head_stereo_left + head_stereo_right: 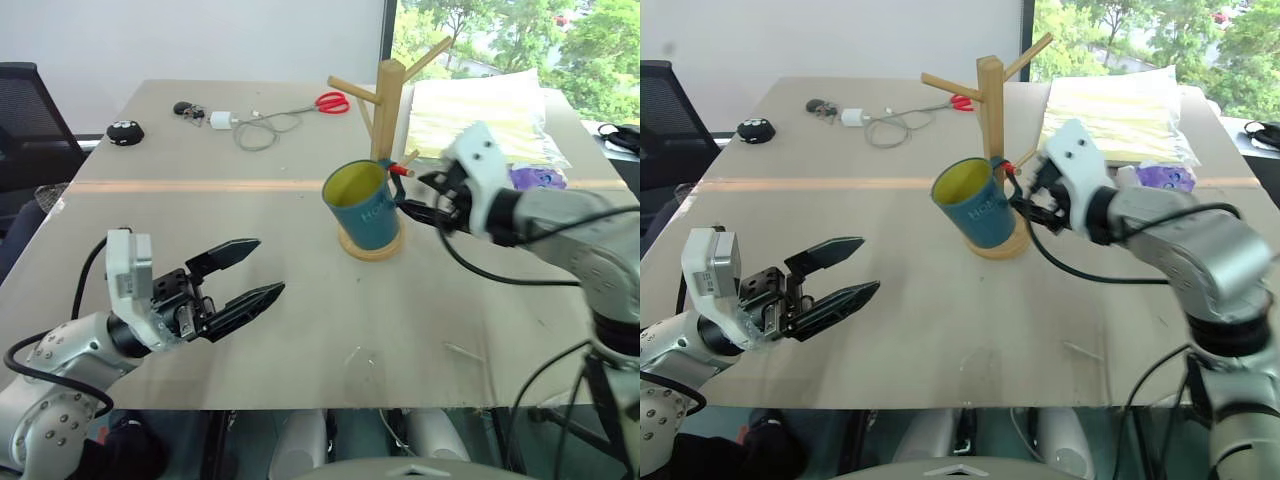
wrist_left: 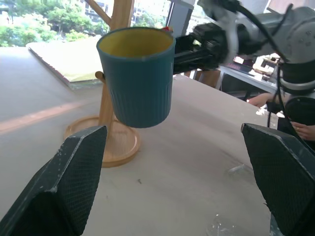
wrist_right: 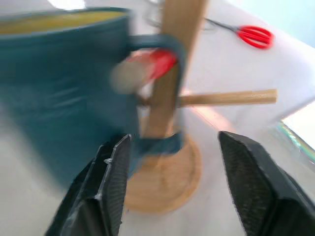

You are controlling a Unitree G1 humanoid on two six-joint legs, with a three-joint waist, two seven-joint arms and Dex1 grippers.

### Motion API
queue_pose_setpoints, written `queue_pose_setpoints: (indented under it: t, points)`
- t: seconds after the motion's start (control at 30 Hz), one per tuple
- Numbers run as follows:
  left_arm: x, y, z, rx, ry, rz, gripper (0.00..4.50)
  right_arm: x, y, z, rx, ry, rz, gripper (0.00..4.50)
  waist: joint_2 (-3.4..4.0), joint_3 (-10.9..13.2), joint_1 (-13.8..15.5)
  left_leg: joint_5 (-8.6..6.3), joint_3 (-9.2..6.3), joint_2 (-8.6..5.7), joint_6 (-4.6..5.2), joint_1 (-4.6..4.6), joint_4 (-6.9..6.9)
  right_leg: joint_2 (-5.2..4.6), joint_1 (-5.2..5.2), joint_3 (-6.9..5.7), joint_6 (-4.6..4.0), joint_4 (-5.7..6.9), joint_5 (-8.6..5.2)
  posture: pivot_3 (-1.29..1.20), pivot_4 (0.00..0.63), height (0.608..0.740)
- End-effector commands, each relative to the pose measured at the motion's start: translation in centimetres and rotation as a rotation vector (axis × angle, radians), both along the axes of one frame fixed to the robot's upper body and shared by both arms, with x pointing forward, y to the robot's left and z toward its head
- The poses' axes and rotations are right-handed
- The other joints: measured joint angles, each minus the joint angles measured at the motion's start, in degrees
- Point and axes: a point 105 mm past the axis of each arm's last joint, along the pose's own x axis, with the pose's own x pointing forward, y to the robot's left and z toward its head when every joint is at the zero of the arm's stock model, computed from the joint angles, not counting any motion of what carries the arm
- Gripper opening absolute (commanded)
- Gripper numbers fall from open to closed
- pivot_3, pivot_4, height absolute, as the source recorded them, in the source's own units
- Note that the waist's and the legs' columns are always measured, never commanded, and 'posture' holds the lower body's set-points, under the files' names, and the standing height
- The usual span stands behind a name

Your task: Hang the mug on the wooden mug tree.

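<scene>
Hovering well above the table (image 1: pixel 300 340) at the near left, the left gripper (image 1: pixel 262 272) is being kept spread wide, with nothing between its fingers. Farther back on the left, a black puck (image 1: pixel 125 132), a white charger (image 1: pixel 220 120) with its cable and red scissors (image 1: pixel 332 102) are lying well clear of the work. At the middle, the mug (image 1: pixel 362 208) is hanging by its handle on the red-tipped peg of the wooden mug tree (image 1: pixel 388 100), tilted, its mouth pointing up and to the left; pale lettering beginning "HO" is showing on its side, the rest unreadable. Just right of the handle, the right gripper (image 3: pixel 172 167) is opening, fingers apart. Beyond it, a plastic-wrapped yellow bundle (image 1: pixel 480 115) is lying.
</scene>
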Motion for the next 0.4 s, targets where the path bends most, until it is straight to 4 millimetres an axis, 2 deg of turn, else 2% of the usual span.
queue_pose_setpoints:
  t: [0.03,0.07,0.2,0.3,0.4]
  points:
    - [0.3,0.6,-0.6,0.054,0.016,0.035,4.5,-1.5,-1.6,2.1,0.056,-0.085,0.033,2.74,-0.01,0.01,-0.36,-0.01,0.05,0.0,0.02,0.01,0.0,0.0,0.0,0.03,0.0,0.0,0.0,0.0,0.15,0.74]
    - [0.4,0.7,-1.0,0.071,0.026,0.044,4.5,-1.8,-2.2,1.8,0.041,-0.088,0.028,2.74,0.0,0.01,-0.64,-0.02,0.09,0.01,0.03,0.05,0.0,0.03,0.0,0.07,0.0,0.01,0.0,0.0,0.15,0.74]
    - [0.7,2.9,-3.8,0.188,0.12,0.117,4.5,-4.4,-6.4,-1.3,-0.033,-0.038,-0.011,2.74,-0.09,-0.04,-0.2,-0.03,-0.02,0.05,0.05,0.15,-0.04,0.12,0.04,0.01,-0.02,0.05,-0.02,0.0,0.15,0.74]
    - [0.9,4.2,-5.0,0.205,0.169,0.144,4.5,-5.3,-7.8,-3.2,-0.051,-0.013,-0.052,2.74,-0.03,-0.01,0.06,-0.03,0.03,0.04,0.05,0.16,-0.06,0.11,0.05,0.05,0.0,0.04,-0.04,0.0,0.15,0.74]
    - [0.9,4.8,-5.8,0.228,0.187,0.149,4.5,-5.6,-8.4,-4.5,-0.033,0.008,-0.087,2.74,-0.03,0.0,-0.36,-0.02,0.11,0.06,0.05,0.19,0.01,0.11,0.04,0.11,0.18,0.05,-0.12,0.0,0.15,0.74]
